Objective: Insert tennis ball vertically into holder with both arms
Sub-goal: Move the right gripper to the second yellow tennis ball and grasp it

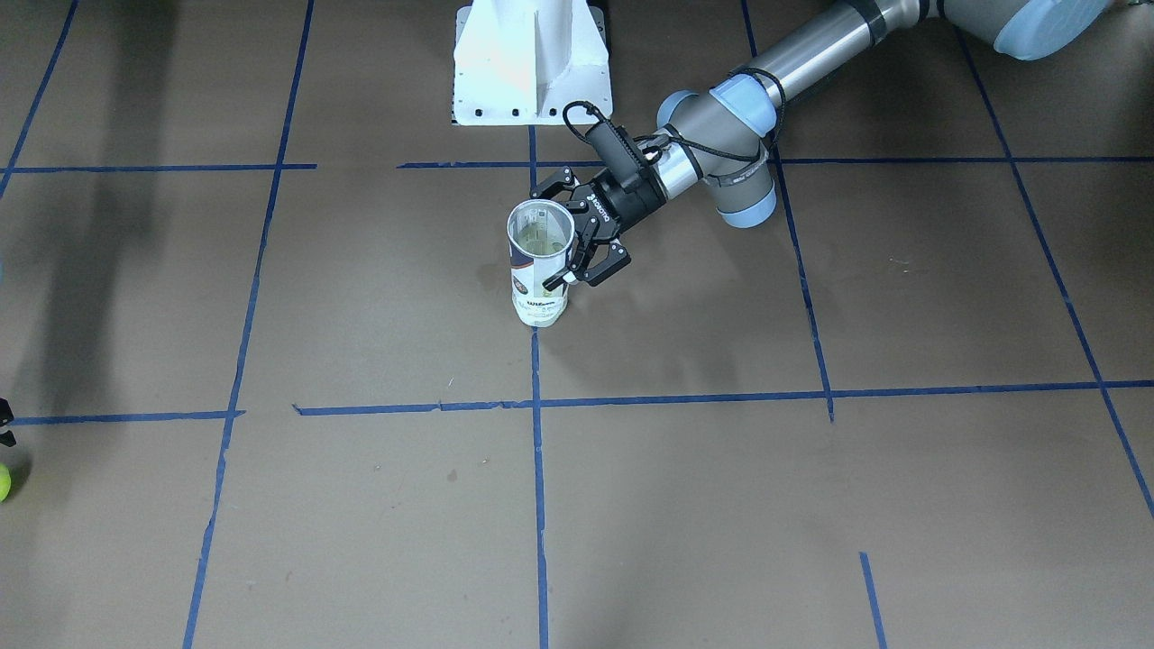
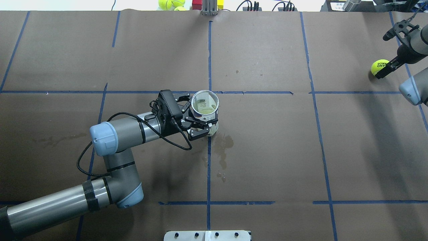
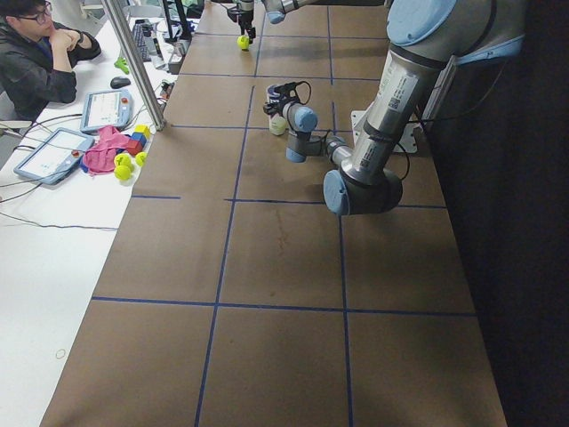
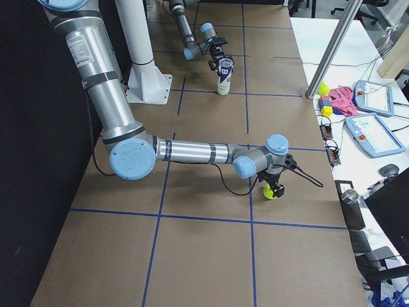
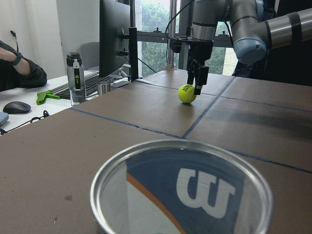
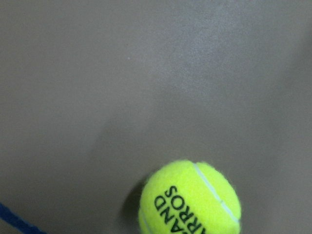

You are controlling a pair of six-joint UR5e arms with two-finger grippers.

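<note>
The holder (image 2: 205,110), a clear tube with a navy and white label, stands upright and open-topped near the table's middle, and nothing shows inside it. My left gripper (image 2: 195,115) comes in from the side and is shut on the holder (image 1: 539,270) just below its rim. In the left wrist view its rim (image 5: 181,195) fills the foreground. The tennis ball (image 2: 379,66) lies on the table at the far right. My right gripper (image 2: 382,56) points down over it, open, one fingertip beside the ball. The right wrist view shows the ball (image 6: 190,200) but no fingers.
The white pedestal base (image 1: 532,63) stands at the robot's edge. A wet stain (image 2: 222,147) marks the paper near the holder. Spare tennis balls (image 2: 170,4) lie past the far edge. A person (image 3: 36,53) sits at a side desk with tablets, behind a metal pole (image 3: 133,62).
</note>
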